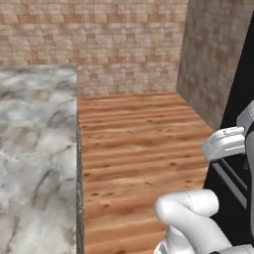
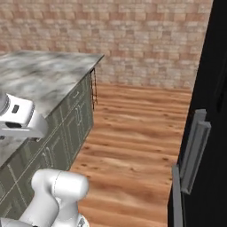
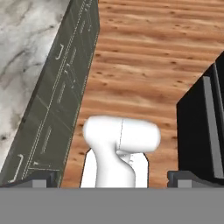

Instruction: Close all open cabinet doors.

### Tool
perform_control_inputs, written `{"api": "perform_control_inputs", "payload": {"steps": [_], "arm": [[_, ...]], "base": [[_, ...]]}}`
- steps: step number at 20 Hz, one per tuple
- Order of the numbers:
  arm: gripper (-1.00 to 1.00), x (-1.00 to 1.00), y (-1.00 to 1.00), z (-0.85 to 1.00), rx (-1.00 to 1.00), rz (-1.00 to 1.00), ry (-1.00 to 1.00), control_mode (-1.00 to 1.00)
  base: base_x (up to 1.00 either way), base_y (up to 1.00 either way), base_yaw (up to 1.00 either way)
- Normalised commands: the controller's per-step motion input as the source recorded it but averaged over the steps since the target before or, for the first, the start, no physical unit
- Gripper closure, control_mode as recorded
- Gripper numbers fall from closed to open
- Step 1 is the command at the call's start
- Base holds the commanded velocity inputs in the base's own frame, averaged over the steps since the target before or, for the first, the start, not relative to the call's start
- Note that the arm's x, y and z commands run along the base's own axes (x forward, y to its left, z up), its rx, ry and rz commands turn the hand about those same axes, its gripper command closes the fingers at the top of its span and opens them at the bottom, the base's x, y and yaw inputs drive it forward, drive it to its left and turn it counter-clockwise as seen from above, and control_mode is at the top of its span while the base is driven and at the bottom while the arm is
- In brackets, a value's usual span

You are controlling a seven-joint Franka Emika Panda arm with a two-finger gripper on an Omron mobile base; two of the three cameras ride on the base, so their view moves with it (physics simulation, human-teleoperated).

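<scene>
End effector (image 3: 112,177) spread and empty, one marble counter (image 2: 40,77), cabinet doors (image 2: 73,122) flush beneath.

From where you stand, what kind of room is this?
Most likely a kitchen: a marble counter tops a run of grey-green cabinet doors and drawers, a tall black appliance with bar handles faces it, with plank floor and brick walls around.

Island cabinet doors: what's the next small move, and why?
Probably drive the base forward along the island cabinet doors toward the far corner. The doors near the arm look flush in the hand view. At that corner a thin dark edge juts out below the marble countertop. It may be an open door, but it is too small to tell.
</scene>
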Motion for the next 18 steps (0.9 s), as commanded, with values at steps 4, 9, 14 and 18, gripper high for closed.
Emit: {"api": "perform_control_inputs", "payload": {"steps": [4,9,14,18], "arm": [[-1.00,0.00,0.00,0.00,0.00,0.00,0.00,1.00],[-1.00,0.00,0.00,0.00,0.00,0.00,0.00,1.00],[-1.00,0.00,0.00,0.00,0.00,0.00,0.00,1.00],[-1.00,0.00,0.00,0.00,0.00,0.00,0.00,1.00]], "base": [[1.00,-0.30,-0.12],[1.00,-0.29,-0.08],[1.00,-0.50,-0.06],[1.00,-0.55,-0.04]]}}
